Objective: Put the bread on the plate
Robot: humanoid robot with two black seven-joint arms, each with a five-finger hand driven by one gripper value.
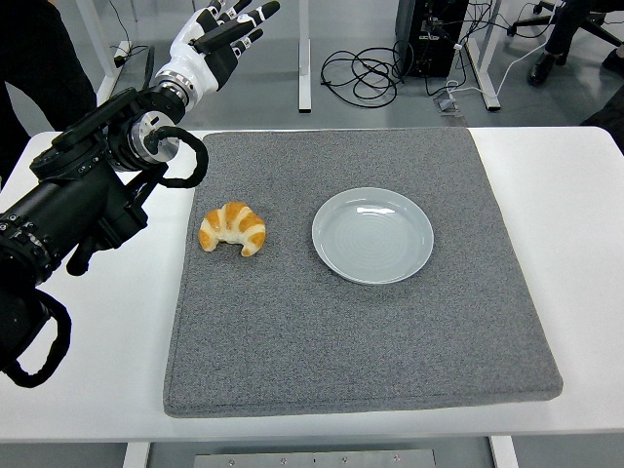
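Plainly, nothing had been picked up: the croissant (233, 229) lay on the grey felt mat (390, 351), toward its left side, just left of the pale blue plate (372, 235) and not touching it. The plate sat empty near the mat's middle. The left hand (222, 37) hovered well beyond the table's far edge, raised high, its white fingers (255, 17) stretched out straight and holding nothing; the black left arm (78, 210) crossed the white table (575, 244) at the left. No right arm showed.

To do the reach well, I judged the hand should come back toward the near side and down over the croissant, closing across its plump middle, not its thin tips, gently enough not to crush it, then carry it a short way right and set it inside the plate's rim. The path between them was bare mat. Beyond the table lay cables (366, 73) on the floor and what seemed to be a person's dark clothing (39, 58) at the far left, blurred by the arm.
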